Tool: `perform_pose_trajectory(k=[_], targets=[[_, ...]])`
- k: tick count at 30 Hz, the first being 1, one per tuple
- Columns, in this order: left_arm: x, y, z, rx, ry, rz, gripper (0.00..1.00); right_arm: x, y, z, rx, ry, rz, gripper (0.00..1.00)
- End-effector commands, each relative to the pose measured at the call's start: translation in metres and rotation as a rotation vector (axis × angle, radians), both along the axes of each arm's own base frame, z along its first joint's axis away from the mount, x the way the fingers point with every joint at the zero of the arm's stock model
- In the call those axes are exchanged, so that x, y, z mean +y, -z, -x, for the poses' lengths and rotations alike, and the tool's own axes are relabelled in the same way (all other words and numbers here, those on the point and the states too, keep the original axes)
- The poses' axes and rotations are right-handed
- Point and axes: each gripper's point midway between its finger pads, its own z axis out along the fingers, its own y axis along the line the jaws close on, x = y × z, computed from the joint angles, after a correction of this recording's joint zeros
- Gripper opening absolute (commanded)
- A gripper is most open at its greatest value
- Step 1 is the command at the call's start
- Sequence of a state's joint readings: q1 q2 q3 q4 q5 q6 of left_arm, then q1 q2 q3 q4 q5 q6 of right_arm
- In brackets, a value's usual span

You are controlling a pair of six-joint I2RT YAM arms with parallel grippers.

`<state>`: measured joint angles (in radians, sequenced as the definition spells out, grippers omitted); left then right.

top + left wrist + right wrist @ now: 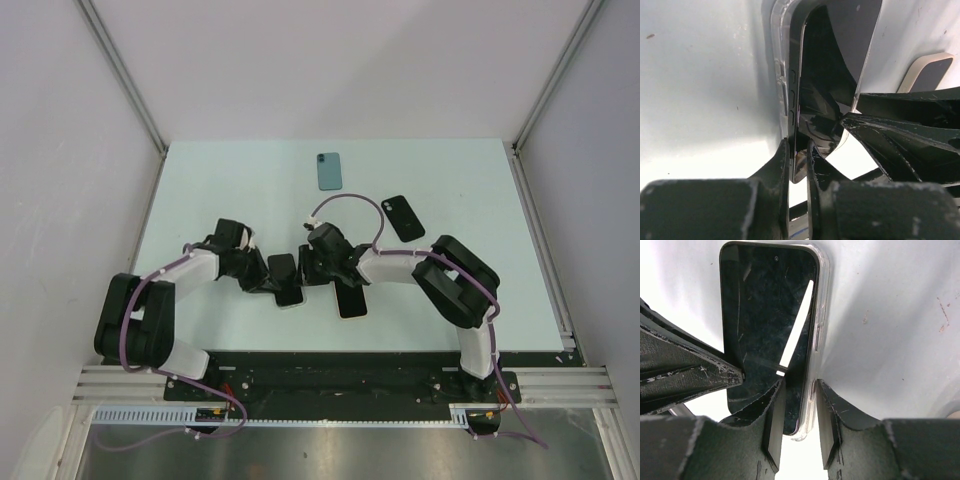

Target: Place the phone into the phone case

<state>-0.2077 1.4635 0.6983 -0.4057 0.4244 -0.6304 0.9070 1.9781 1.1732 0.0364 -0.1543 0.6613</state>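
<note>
A pale mint table (200, 200) is filling the middle of the top view, with plain white walls (60, 150) rising around it and a metal rail (340, 385) running along the bottom, where the two arms are standing. A teal phone (329, 171) is lying near the upper centre of the frame, and a black phone (403, 217) is lying tilted just below and right of it, both well apart from the arms. At frame centre the left gripper (272, 276) and the right gripper (308, 270) are meeting over the phone (284, 282), which is resting on the table. A beige-rimmed phone (351, 300) is lying just to its right. The wrist cameras are showing what the top view is hiding. In the right wrist view, a clear phone case (823, 300) is hugging the top and right edge of the dark screen, and the right jaws are part open, straddling that cased edge near the lower corner. In the left wrist view, the left jaws are squeezing the phone's thin edge, which is sitting tilted in the clear rim.
</note>
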Motion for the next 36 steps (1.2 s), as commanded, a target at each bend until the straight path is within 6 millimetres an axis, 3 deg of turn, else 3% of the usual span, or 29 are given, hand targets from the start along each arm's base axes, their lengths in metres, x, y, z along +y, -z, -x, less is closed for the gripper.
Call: perform_pose_trajectory(k=[1, 7, 11, 14, 22, 28, 32, 36], targets=[[-0.016, -0.002, 0.008, 0.007, 0.042, 0.001, 0.18, 0.006, 0.002, 0.014, 0.042, -0.006, -0.032, 0.35], [0.011, -0.006, 0.005, 0.000, 0.030, -0.169, 0.49, 0.002, 0.003, 0.015, 0.044, 0.006, -0.034, 0.35], [0.013, -0.018, -0.002, -0.032, 0.030, -0.188, 0.51, -0.001, 0.001, 0.014, 0.039, 0.018, -0.034, 0.35], [0.003, -0.023, -0.003, -0.053, 0.039, -0.124, 0.45, -0.002, 0.000, 0.014, 0.038, 0.020, -0.035, 0.35], [-0.002, 0.000, 0.003, -0.007, 0.037, -0.097, 0.23, -0.003, 0.002, 0.016, 0.044, 0.019, -0.033, 0.35], [-0.033, -0.010, 0.002, -0.030, 0.048, 0.114, 0.03, 0.003, -0.002, 0.020, 0.056, 0.013, -0.063, 0.35], [-0.035, -0.014, 0.003, -0.043, 0.050, 0.133, 0.03, 0.003, -0.003, 0.024, 0.066, 0.014, -0.075, 0.35], [-0.010, -0.020, 0.001, -0.071, 0.042, -0.035, 0.14, -0.002, -0.002, 0.023, 0.057, 0.028, -0.064, 0.35]])
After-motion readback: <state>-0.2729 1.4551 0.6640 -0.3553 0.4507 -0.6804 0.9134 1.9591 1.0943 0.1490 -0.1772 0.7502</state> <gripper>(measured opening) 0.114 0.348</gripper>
